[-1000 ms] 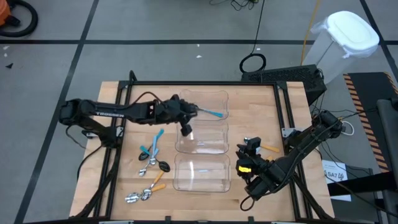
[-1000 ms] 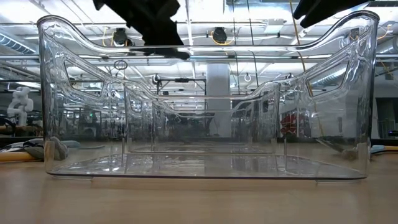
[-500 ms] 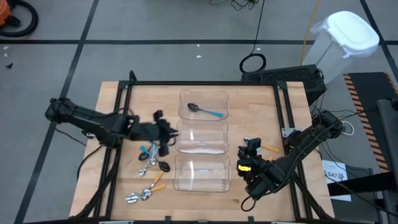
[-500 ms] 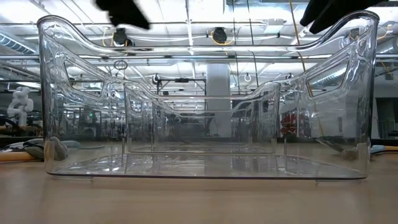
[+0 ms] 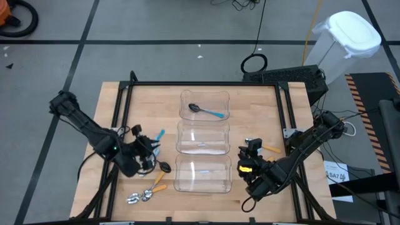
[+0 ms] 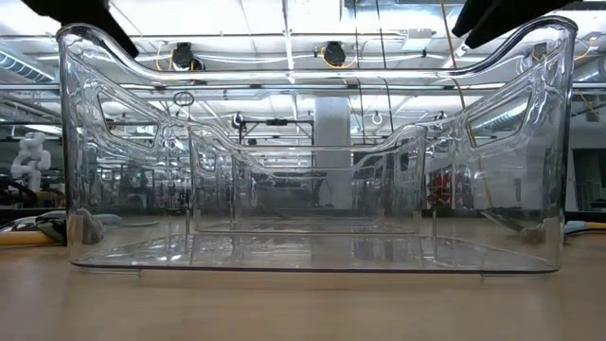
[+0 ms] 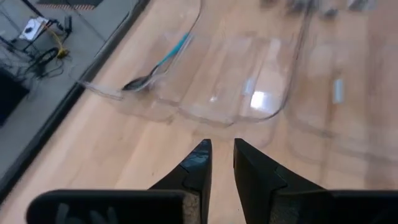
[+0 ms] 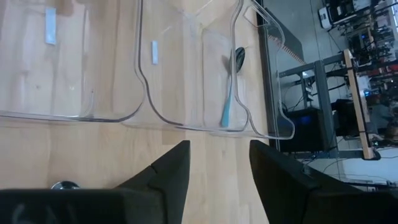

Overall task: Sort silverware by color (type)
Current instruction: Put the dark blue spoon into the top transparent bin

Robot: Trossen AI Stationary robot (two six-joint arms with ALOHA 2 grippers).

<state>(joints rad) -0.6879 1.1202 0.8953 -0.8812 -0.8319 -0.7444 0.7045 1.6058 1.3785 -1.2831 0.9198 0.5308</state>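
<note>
1. Three clear bins stand in a row down the middle of the wooden table (image 5: pixel 262 106); the middle bin (image 5: pixel 203 139) is the landmark here, with the far bin (image 5: pixel 205 95) beyond it and the near bin (image 5: pixel 203 174) on its other side.

2. One spoon (image 5: pixel 207 111), dark bowl and light-blue handle, lies inside the far bin, the only piece sorted so far; the middle and near bins hold nothing visible.

3. The unsorted pile (image 5: pixel 152 169) lies on the table to the left of the middle and near bins: blue-handled and orange-handled spoons, some with silver bowls, some dark, loosely overlapping.

4. The left gripper (image 5: pixel 142 150) hangs over the top of that pile, left of the middle bin. In its wrist view the fingers (image 7: pixel 198 163) stand only a narrow slit apart, with nothing between them; from above it is hard to say whether the tips touch a spoon.

5. The right gripper (image 5: pixel 252 147) waits to the right of the middle bin, near the near bin's corner. Its fingers (image 8: pixel 171 167) are partly open and empty.

6. A lone orange-handled spoon (image 5: pixel 271 149) lies just right of the right gripper, its bowl visible beside the gripper.

7. From table height, the near bin's clear wall (image 6: pixel 303 189) fills the frame.
</note>
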